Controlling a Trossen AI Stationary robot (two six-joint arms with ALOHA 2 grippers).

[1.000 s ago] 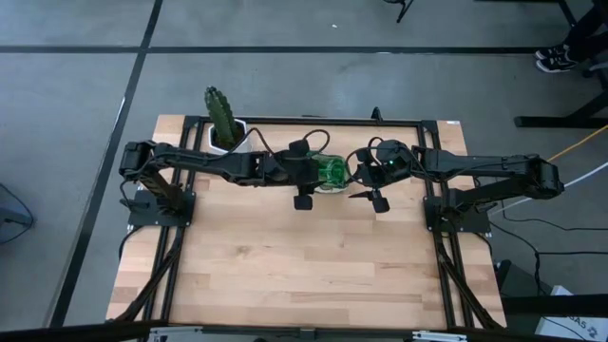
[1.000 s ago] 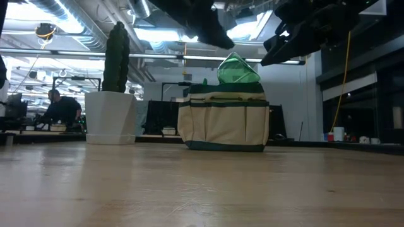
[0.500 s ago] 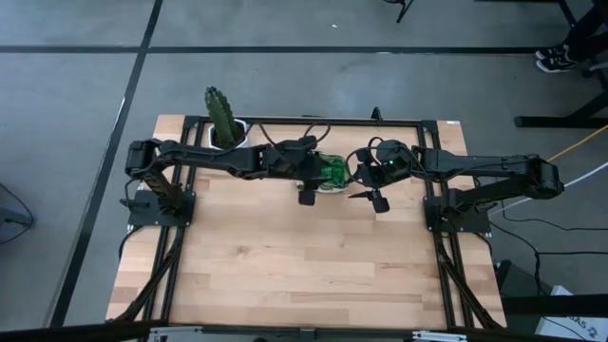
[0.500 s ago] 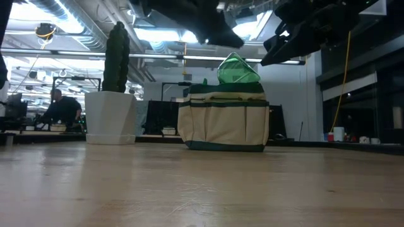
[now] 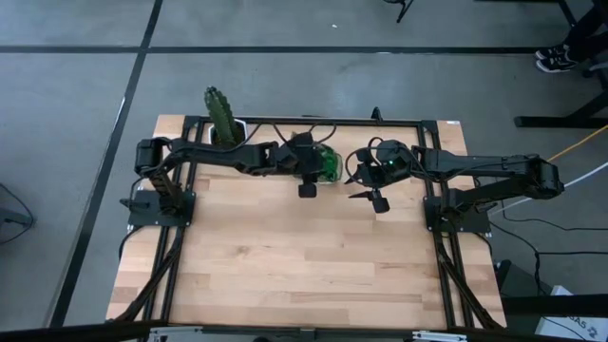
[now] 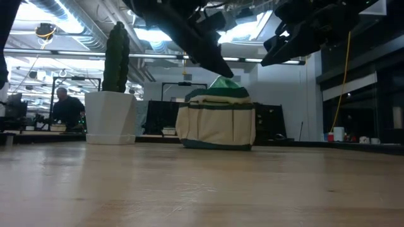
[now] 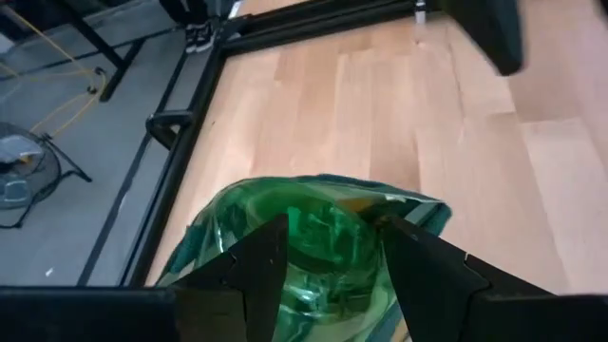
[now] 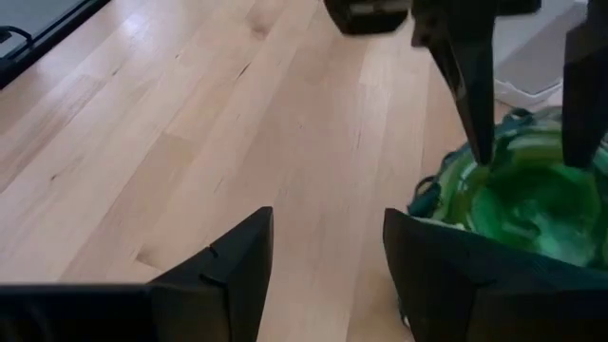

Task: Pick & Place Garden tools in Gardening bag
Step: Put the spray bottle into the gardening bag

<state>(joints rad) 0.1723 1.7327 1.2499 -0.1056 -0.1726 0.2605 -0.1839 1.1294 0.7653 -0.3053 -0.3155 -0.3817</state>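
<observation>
The olive-green and cream gardening bag (image 6: 216, 126) stands on its base at the table's far middle. The green spray bottle (image 6: 225, 82) stands in it with only its top above the rim; it also shows in the high view (image 5: 331, 169). My left gripper (image 5: 321, 167) is over the bag and down on the bottle, also seen in the low view (image 6: 221, 68). My right gripper (image 5: 358, 177) hangs open and empty just right of the bag, above the table. The trowel, pruners and rake are not in view. My left gripper comes from above, slanting down, with one finger on either side of the bottle's upper part (image 7: 323, 233). The left finger (image 7: 256, 271) and right finger (image 7: 418, 271) lie against the green plastic. The bottle stands in the bag, roughly upright.
A green cactus in a white hexagonal pot (image 5: 224, 122) stands at the far left, left of the bag, and shows in the low view (image 6: 112, 116). Bare wooden table (image 5: 304, 266) lies on the near side. A person (image 6: 63, 108) sits far behind the table.
My left gripper has gone toward the table's far edge and down onto the spray bottle. The bottle has sunk lower into the bag, so less of it shows above the rim. The bag has shifted a little toward the far left and its top has slumped.
</observation>
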